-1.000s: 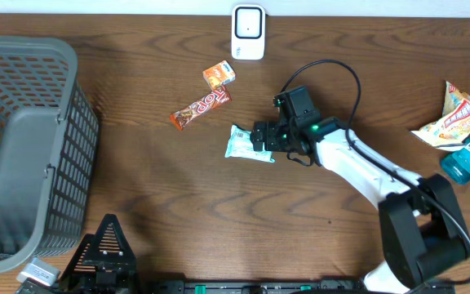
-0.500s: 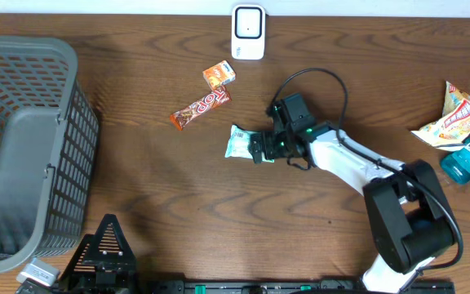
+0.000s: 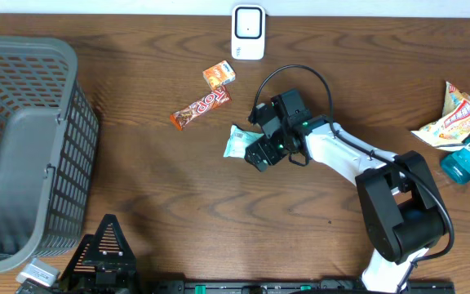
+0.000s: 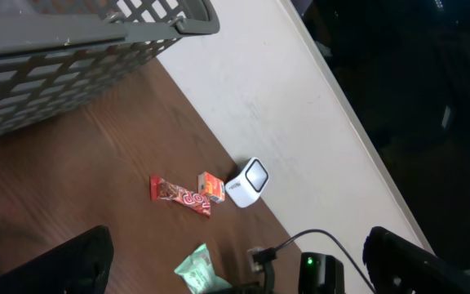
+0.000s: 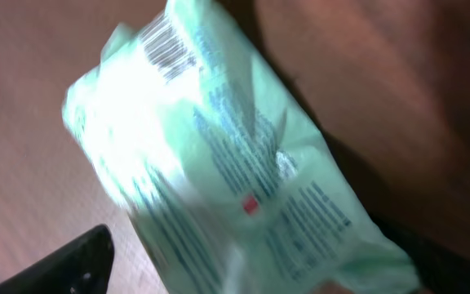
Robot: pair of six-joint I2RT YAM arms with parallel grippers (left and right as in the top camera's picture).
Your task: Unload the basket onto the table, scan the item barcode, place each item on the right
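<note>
Mint-green plastic film, glossy: a soft packet [image 5: 219, 147], possibly wipes, flat on the wooden table [image 3: 178, 196] near the middle, well in front of the white scanner [image 3: 248, 33] at the far edge. Red candy bar [image 3: 201, 109] and small orange pack [image 3: 219, 74] near it on the scanner side, touching each other but not it.

Right gripper [image 5: 259, 257]: spread wide, 1 finger either side of the packet, low over its right end in the overhead view. No pinch seen. Wrist view blurred, so light contact on 1 side not ruled out. Left gripper [image 4: 243, 261]: spread wide, nothing between the fingers, parked at the near edge by the grey basket [image 3: 23, 147].

Barcode [image 5: 163, 45]: on the upward face, close to 1 end of the packet.

Handling, judged: light, soft, pillowy. Likely to sag or fold if lifted by a corner. Slick film, so prone to sliding out of a shallow pinch and to crinkling across the print. Glare off the film a possible nuisance for reading.

Where to take hold, judged: across the narrow width, at the end away from the barcode, fingers well down the sides with enough body between the pads to stop slip. Keep pads off the print. Expect to tilt the printed face toward the scanner window once lifted.
</note>
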